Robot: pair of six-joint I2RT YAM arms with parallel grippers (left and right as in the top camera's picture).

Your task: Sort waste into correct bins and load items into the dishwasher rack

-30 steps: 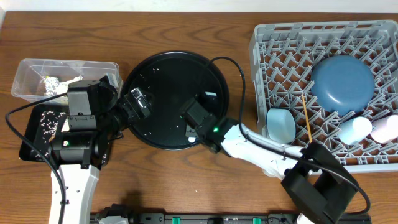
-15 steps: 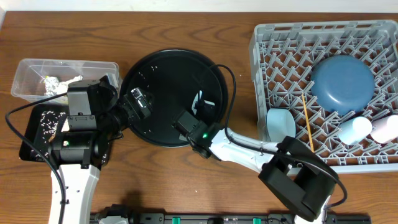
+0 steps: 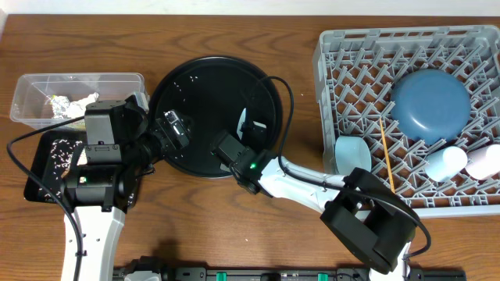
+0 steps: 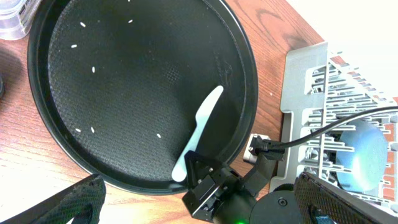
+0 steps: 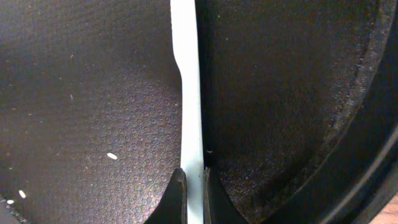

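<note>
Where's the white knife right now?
The knife lies on the round black tray, in its right half seen from overhead, one end pinched by the right gripper.

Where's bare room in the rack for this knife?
Free: far-left pegs of the rack, between its left wall, the blue plate and the bowl. Crowded: front right, where the chopstick, pale blue cup and pink cup sit.

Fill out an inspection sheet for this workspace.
Surface: wooden table.
Job's things: white knife and loose rice grains on round black tray; blue plate, bowl, chopstick, pale cup, pink cup in grey rack; crumpled waste in clear tub; rice in shallow black tray.
Clutter: nothing seen.
Grippers: right gripper shut on knife handle; left gripper open, empty.
Cables: black cable arcs over round tray.
Surroundings: pale strip beyond far edge.
</note>
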